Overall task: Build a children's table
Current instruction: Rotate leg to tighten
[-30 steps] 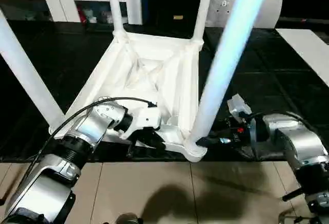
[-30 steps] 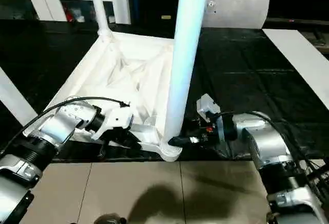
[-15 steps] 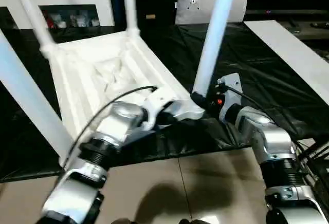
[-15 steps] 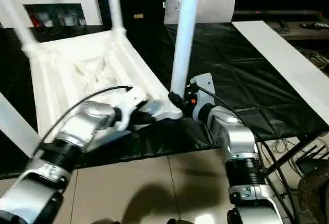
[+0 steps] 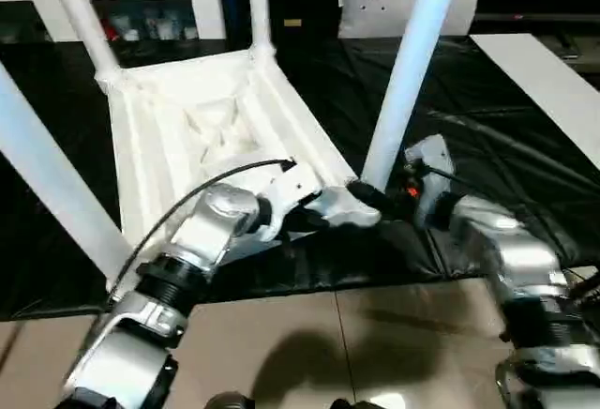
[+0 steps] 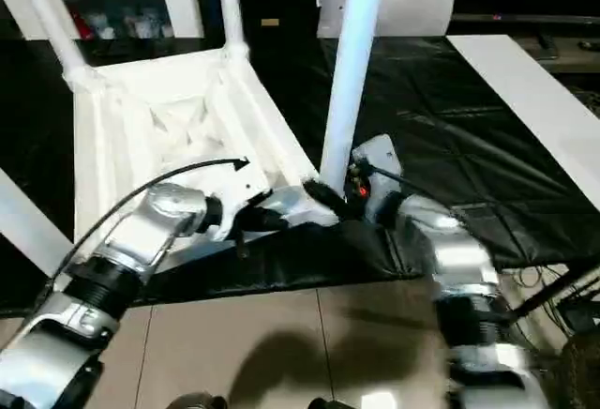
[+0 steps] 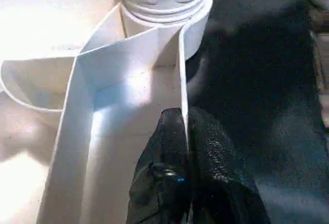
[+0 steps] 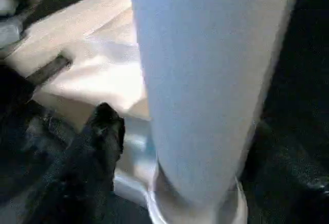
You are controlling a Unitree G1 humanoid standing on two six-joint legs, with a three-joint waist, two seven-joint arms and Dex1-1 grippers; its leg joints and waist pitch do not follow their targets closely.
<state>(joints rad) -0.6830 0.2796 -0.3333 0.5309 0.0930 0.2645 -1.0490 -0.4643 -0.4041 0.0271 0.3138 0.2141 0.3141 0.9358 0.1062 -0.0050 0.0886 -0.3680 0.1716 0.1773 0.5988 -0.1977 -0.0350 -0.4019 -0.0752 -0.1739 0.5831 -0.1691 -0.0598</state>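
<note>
The children's table (image 5: 202,137), stiff, light plastic, is lying upside down; the left claw (image 7: 182,147) is pinching its thin rim, best gripped there, while the right claw (image 8: 103,131) is standing open beside a leg (image 5: 403,81).

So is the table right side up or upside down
Upside down. The table lies with its ribbed underside facing up on the black mat, and its legs rise from the corner sockets.

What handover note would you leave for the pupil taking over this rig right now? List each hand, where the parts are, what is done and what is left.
Left hand: shut on the table top's side wall near the corner.
Right hand: at the base of the near leg, open, not gripping.
Table top lies upside down on the black mat.
Done: four legs stand in their corner sockets.
Left: check tightness, turn the table upright.
</note>
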